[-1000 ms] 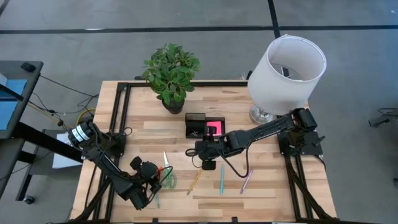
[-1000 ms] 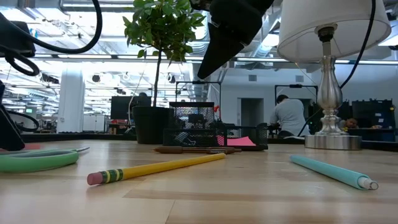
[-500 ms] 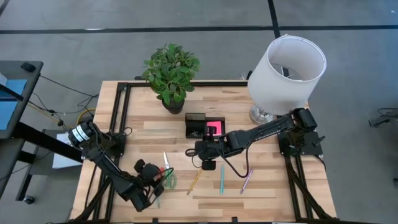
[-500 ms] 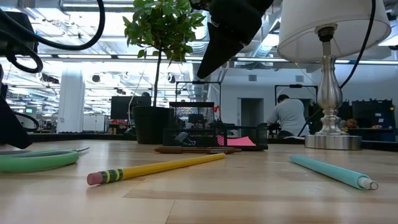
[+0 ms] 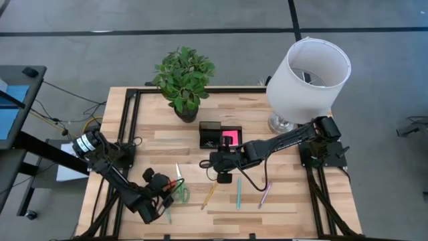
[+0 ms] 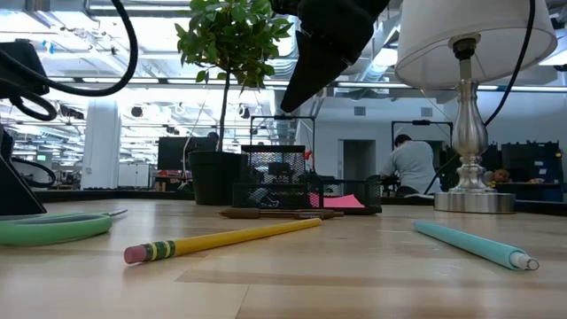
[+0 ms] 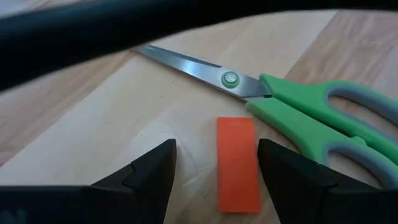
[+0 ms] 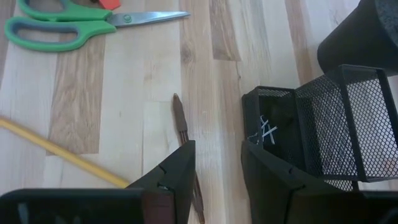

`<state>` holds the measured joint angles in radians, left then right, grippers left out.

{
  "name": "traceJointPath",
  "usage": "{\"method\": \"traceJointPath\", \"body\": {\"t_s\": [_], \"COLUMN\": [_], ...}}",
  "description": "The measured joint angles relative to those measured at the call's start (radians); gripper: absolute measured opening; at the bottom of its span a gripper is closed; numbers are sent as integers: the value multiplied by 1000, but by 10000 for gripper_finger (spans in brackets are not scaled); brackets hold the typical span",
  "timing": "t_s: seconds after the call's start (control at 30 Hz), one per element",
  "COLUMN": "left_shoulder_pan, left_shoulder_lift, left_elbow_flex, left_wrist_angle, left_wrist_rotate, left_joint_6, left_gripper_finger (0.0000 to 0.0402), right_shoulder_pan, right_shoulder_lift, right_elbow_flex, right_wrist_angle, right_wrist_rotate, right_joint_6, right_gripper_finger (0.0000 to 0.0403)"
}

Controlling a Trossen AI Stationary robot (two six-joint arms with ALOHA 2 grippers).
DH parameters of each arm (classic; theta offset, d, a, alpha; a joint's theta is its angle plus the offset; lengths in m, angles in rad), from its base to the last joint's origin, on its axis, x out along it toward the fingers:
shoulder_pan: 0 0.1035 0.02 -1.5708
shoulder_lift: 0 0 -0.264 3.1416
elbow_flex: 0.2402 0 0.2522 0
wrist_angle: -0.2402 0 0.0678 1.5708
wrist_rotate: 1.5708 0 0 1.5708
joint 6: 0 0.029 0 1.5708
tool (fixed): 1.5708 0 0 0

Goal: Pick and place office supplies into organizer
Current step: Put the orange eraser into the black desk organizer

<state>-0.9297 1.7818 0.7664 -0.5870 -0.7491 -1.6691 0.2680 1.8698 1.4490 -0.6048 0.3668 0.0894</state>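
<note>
Open left tool [image 7: 214, 171] straddling small red bit [image 7: 237, 163], seemingly flat on wood, beside green-handled scissors [image 7: 298, 106].

No readable text, labels, brands or numbers in any view. Nothing printed shows on the scissors [image 7: 298, 102], the orange strip [image 7: 237, 163], the yellow pencil [image 6: 221, 237], the lamp [image 5: 309, 75] or the mesh organizer [image 8: 323, 130]. Screens and fixtures in the room behind the table are too far off to read.
</note>
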Motion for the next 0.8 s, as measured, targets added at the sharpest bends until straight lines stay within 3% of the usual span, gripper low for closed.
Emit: {"method": "traceJointPath", "body": {"t_s": [0.27, 0.4, 0.8], "left_shoulder_pan": [-36, -49, -45], "left_shoulder_lift": [-1, -1, 2], "left_elbow_flex": [-112, -138, -141], "left_wrist_angle": [231, 258, 316], "left_wrist_rotate": [-115, -137, -135], "left_joint_6": [-15, -54, 25], "left_gripper_finger": [219, 219, 219], "right_shoulder_pan": [0, 0, 4], "right_shoulder_lift": [0, 0, 0], "right_elbow_flex": [0, 0, 0], "right_wrist_angle": [3, 3, 4], "right_wrist_rotate": [-2, -3, -3], "right_joint_6": [0, 0, 0], "right_gripper_finger": [121, 121, 121]}}
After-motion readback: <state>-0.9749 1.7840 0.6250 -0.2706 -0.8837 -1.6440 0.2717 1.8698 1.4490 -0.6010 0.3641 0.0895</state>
